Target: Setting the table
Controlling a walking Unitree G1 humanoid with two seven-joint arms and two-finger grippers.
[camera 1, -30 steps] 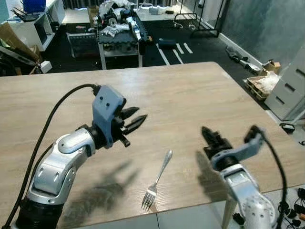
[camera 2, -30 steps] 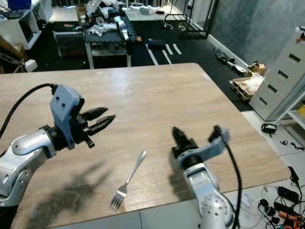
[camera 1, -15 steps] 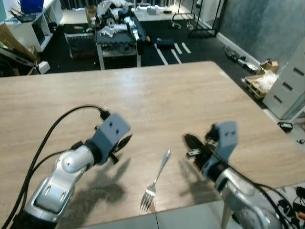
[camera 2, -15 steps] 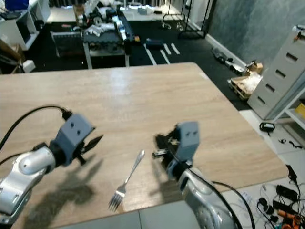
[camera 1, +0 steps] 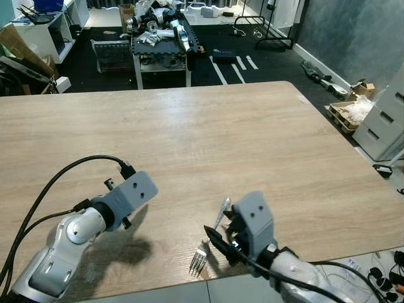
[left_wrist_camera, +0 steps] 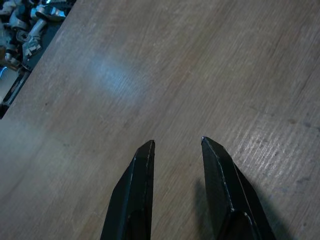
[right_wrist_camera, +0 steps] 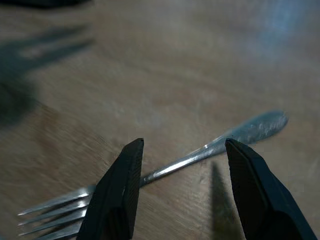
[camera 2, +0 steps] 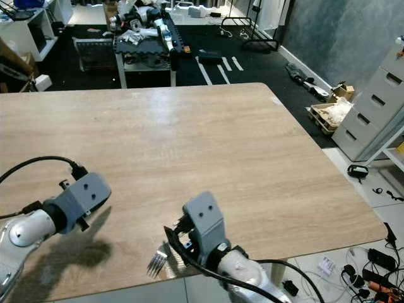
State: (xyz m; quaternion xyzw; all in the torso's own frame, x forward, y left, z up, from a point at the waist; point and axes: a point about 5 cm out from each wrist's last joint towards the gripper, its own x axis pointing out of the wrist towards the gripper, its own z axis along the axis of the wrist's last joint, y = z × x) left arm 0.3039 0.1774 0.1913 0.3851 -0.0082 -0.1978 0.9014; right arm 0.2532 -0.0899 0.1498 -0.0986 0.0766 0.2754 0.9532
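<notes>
Over the fork [right_wrist_camera: 200, 150], the right end effector [right_wrist_camera: 182, 150] gapes, seemingly astride its handle.

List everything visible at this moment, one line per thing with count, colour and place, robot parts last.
Fork: one, silver, lying flat near the table's near edge, tines toward the robot.
Table: one, light wood grain, fills the foreground.
Cart: one, white-framed, piled with dark and white gear, on the dark floor beyond the table.
Drawer unit: one, pale grey, on the floor at far right.
Cables: several, black, on the floor at lower right.
Left gripper: one, black fingers open, low over bare table to the fork's left.
Right gripper: one, black fingers open, straddling the fork's handle, not closed on it.
</notes>
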